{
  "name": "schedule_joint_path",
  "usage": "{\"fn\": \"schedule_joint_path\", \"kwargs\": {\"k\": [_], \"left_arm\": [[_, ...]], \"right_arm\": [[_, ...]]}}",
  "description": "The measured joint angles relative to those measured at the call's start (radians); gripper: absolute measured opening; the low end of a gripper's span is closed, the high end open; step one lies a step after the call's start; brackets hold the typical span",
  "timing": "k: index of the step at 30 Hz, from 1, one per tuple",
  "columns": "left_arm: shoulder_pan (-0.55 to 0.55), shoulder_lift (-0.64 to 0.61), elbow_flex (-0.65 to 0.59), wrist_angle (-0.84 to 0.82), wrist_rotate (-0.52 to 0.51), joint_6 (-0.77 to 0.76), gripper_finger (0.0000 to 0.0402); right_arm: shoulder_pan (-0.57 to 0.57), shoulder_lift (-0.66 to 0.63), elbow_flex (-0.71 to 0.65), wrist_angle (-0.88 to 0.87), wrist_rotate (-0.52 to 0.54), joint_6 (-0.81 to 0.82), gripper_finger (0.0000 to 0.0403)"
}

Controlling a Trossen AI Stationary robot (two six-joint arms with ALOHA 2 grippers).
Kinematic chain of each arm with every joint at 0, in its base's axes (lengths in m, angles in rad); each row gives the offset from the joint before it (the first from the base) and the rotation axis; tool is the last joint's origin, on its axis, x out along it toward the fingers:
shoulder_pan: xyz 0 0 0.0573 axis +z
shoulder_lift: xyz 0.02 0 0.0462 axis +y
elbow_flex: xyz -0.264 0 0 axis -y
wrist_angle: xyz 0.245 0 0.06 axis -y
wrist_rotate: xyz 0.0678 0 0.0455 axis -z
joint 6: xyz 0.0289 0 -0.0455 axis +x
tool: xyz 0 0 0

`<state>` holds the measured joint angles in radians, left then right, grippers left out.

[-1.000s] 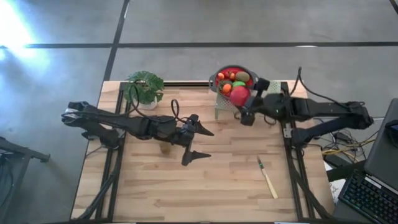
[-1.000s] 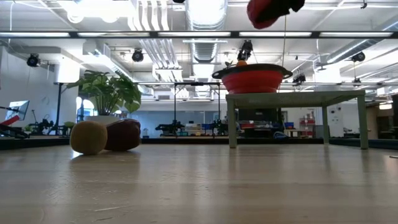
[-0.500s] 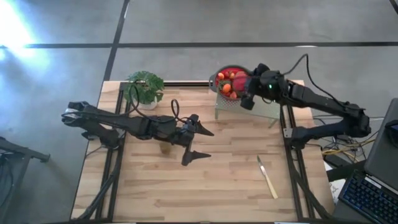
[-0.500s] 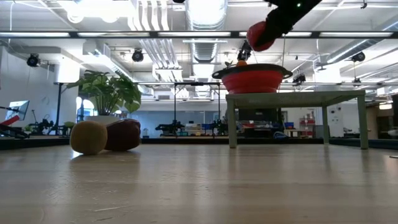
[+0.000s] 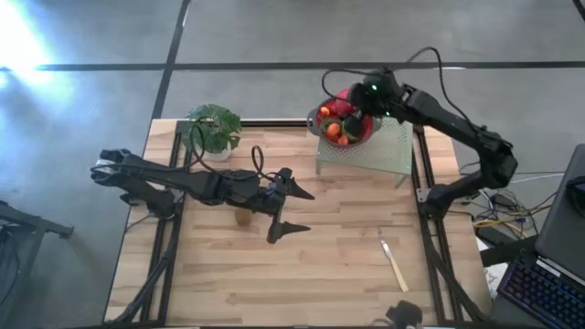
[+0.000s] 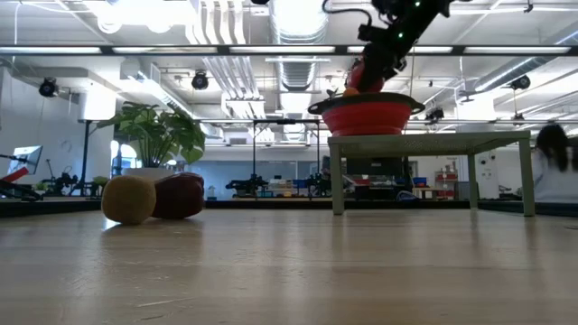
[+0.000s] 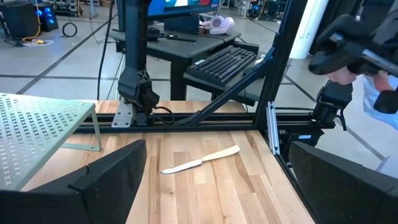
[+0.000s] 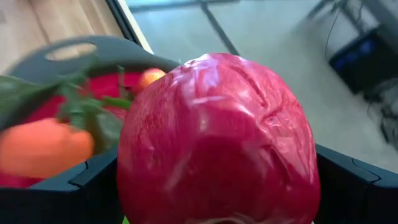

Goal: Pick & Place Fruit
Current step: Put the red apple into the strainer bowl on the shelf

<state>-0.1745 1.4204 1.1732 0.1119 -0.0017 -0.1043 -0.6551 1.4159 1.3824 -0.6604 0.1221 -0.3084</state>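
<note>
large red fruit held over the bowl

left gripper (image 5: 291, 211) hovers over the middle of the wooden table (image 5: 338, 274), fingers spread wide and holding nothing; a brown fruit (image 6: 128, 199) and a dark red fruit (image 6: 181, 195) lie on the boards just behind it, beside the potted plant (image 5: 212, 128). ahead of its fingers lies the pale-handled knife (image 7: 200, 160). right gripper (image 5: 355, 108) pinches the magenta-red fruit (image 8: 217, 140) between both fingers, directly above the red bowl (image 6: 367, 114) of small fruits (image 5: 333, 130), which stands on the perforated stand (image 5: 375, 153).
</note>
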Motion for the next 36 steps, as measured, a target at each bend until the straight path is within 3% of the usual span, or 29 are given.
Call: {"fn": "schedule_joint_path", "kwargs": {"k": [11,22,29,36], "left_arm": [[0.000,0.000,0.000,0.000,0.000,-0.002,0.0399],[0.000,0.000,0.000,-0.001,0.000,-0.001,0.0399],[0.000,0.000,0.000,-0.001,0.000,-0.001,0.0399],[0.000,0.000,0.000,-0.001,0.000,0.000,0.0399]], "right_arm": [[-0.031,0.139,0.113,-0.066,-0.003,0.013,0.0364],[-0.031,0.146,0.094,-0.065,-0.001,-0.032,0.0364],[-0.032,0.146,0.093,-0.062,0.003,-0.035,0.0394],[-0.032,0.145,0.093,-0.063,0.009,-0.038,0.0399]]}}
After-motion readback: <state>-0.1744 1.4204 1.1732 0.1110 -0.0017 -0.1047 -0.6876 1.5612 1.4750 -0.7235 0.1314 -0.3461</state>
